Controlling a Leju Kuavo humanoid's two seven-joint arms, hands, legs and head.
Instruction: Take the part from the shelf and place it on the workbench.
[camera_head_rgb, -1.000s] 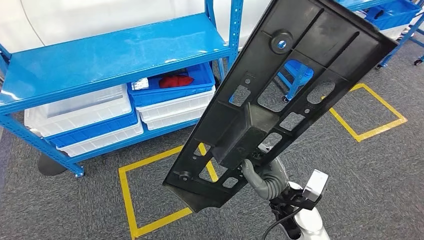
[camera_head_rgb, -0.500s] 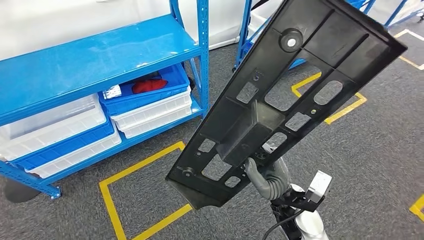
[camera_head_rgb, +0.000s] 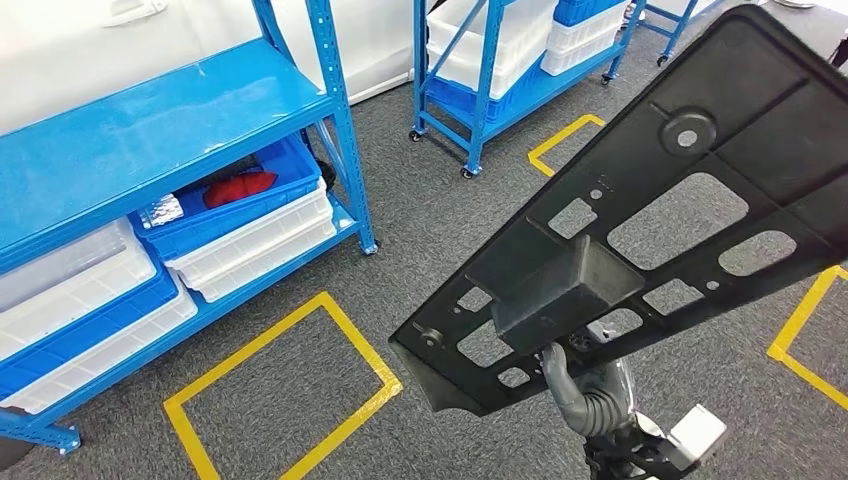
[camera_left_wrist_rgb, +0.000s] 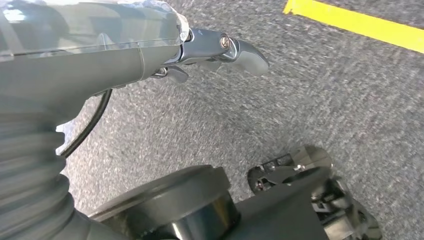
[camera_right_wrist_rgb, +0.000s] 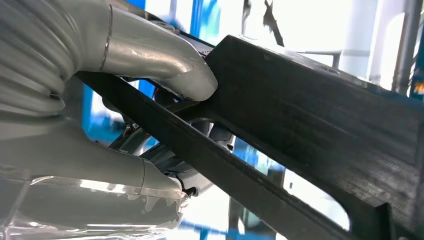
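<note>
right hand (camera_head_rgb: 585, 385) is gripping the part (camera_head_rgb: 640, 230) at its near, lower end; in the right wrist view the thumb (camera_right_wrist_rgb: 165, 60) is pressing on one face and the darker fingers (camera_right_wrist_rgb: 150, 145) are curling under the other, so the panel is clamped between them. left hand (camera_left_wrist_rgb: 220, 47) is hanging over the carpet (camera_left_wrist_rgb: 325, 90), fingers loosely apart, holding nothing.

key relation: the part is running up and away from the right fingers, long axis slanting from the grip toward the far right, almost all of its length beyond the fingers and unsupported. the right hand is the only one on it; the left is well apart.

part: flat black moulded plastic panel, matte, stiffening ribs, many rectangular and oval cut-outs, a round boss near the far end, a raised box section just above the grip.

it is off the shelf (camera_head_rgb: 150, 130), which is standing well away to the left of the fingers. no worktop in sight yet, so judging the carry phase as under way, placing not yet begun. risk: the long lever may be twisting in a one-end grip.
</note>
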